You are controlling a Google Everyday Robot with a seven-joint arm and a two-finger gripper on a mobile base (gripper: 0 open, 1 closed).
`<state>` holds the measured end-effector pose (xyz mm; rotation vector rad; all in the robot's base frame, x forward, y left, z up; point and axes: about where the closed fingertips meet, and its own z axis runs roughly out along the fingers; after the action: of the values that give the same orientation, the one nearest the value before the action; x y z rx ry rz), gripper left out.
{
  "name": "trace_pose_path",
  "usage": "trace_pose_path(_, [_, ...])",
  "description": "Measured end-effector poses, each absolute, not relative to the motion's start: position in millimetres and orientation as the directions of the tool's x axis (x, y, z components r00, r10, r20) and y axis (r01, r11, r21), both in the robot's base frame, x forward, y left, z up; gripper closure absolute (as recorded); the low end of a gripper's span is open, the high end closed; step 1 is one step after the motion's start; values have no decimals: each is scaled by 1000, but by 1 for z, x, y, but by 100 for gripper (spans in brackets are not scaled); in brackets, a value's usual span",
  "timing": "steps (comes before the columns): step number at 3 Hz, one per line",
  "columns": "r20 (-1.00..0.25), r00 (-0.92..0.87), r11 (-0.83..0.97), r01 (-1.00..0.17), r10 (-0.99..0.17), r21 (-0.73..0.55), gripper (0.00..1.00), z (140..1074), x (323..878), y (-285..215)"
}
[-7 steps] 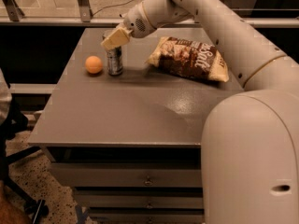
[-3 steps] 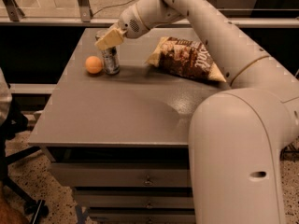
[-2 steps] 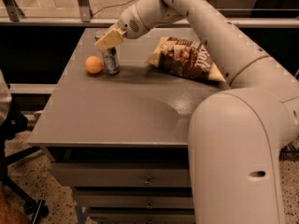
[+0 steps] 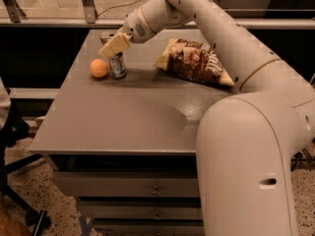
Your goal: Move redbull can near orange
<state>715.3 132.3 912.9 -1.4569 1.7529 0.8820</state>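
Note:
The redbull can (image 4: 117,66) stands upright on the grey table (image 4: 128,117) at its far left. The orange (image 4: 98,68) lies just left of the can, with a small gap between them. My gripper (image 4: 114,45) comes down from the upper right and sits on the can's top. Its cream fingers (image 4: 113,45) are opening around the can's upper part and hide its top rim.
A brown-and-cream chip bag (image 4: 194,62) lies on the table right of the can. My arm (image 4: 256,146) fills the right side of the view. Drawers (image 4: 147,191) sit below the table's front edge. A railing runs behind the table.
The gripper and the can have shifted slightly left, toward the orange, since the earliest frame. My gripper has been opening over the last second.

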Motion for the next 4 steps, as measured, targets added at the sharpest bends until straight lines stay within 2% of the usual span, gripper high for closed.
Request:
trace_pose_path(1, [-840,-139,138,-987,-524,77,0,911,715,135])
trace_pose_path(3, [-832,-153,187,-980,-532,61,0,914,710,116])
trace_pose_path(4, [-827,-173,280,-960,-535,19,0,926,701,83])
